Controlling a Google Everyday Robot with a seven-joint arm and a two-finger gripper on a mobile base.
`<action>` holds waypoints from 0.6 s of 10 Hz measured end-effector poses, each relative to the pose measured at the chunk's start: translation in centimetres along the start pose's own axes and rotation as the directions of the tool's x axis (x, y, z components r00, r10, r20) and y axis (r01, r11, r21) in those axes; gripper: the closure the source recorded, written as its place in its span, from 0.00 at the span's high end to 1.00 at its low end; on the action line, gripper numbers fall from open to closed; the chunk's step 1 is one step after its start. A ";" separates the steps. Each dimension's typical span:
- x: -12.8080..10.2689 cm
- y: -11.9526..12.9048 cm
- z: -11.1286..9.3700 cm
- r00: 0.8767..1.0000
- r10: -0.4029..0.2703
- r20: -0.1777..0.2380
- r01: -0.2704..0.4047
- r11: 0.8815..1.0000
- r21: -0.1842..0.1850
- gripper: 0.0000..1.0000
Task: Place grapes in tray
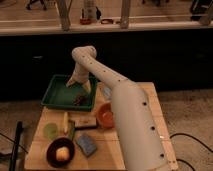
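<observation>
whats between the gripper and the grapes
Nothing: in the camera view only bare green tray floor separates the gripper, hanging over it, from the grapes lying inside.

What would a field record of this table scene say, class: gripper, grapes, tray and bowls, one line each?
gripper: over the tray's right half
grapes: inside the tray, just in front of the gripper
tray: green, at the table's back left
orange bowl: by the tray's front right corner
dark bowl: front left, holding a pale yellow fruit

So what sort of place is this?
Probably a lab or office test area: a wooden table set out for the robot, with a dark partition and metal posts behind. The gripper hangs over the green tray.
</observation>
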State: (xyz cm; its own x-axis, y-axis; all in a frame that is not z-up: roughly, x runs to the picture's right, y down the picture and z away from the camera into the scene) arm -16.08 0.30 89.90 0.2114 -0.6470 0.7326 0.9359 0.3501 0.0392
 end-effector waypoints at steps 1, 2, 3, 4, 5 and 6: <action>-0.1 0.0 0.0 1.000 0.000 0.002 0.000 1.000 0.000 0.80; -0.1 0.0 0.0 1.000 0.001 0.003 -0.001 1.000 0.001 0.80; -0.2 0.1 0.0 1.000 0.002 0.004 -0.002 1.000 0.001 0.80; -0.2 0.0 0.0 1.000 0.002 0.003 -0.002 1.000 0.001 0.80; -0.2 0.1 0.0 1.000 0.003 0.003 -0.003 1.000 0.001 0.80; -0.2 0.1 -0.1 1.000 0.003 0.002 -0.003 1.000 0.003 0.80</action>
State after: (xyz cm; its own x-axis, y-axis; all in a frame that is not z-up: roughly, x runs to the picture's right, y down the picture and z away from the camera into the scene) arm -16.02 0.41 89.64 0.2133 -0.6445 0.7343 0.9345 0.3538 0.0390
